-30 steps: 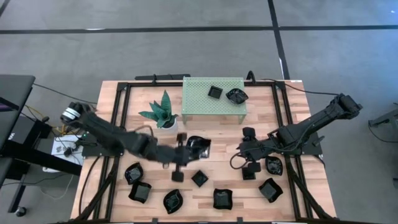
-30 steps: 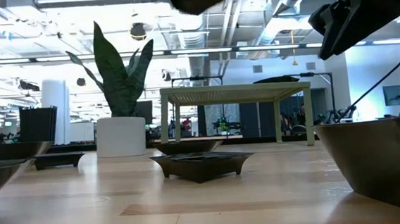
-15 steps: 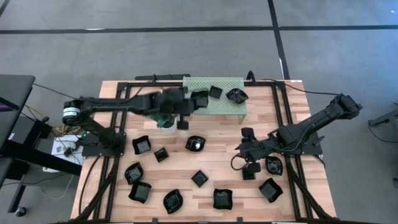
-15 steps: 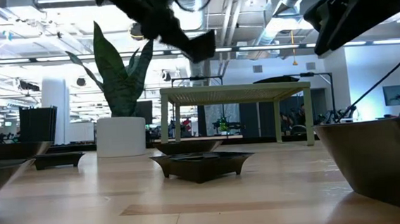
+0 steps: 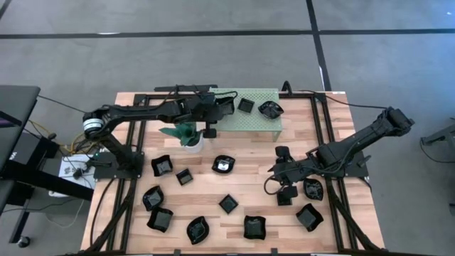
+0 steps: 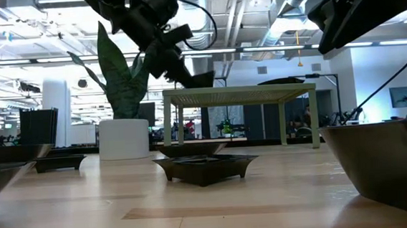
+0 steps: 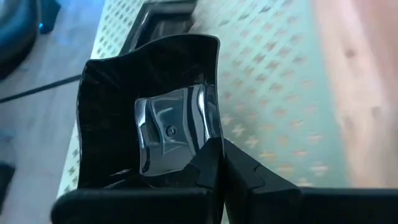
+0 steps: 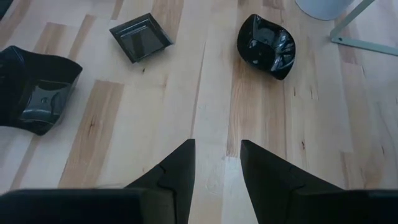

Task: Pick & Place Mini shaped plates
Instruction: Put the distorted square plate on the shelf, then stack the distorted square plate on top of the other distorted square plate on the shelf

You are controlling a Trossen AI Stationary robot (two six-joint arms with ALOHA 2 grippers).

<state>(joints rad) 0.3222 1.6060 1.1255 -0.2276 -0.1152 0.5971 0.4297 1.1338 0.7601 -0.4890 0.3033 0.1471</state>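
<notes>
Black-armed left gripper [image 5: 222,108] reaches out level over the green shelf [image 5: 257,119], pinching a mini plate [image 7: 149,118].

The left gripper [image 7: 217,163] pinches the rim of a glossy black plate [image 7: 149,118], one dark finger [image 7: 249,171] outside its wall. The plate hangs over the green perforated shelf [image 7: 273,93]. Beyond it a second dark dish [image 7: 163,14] lies on the shelf

2 dark arms [image 5: 142,112], black cables
</notes>
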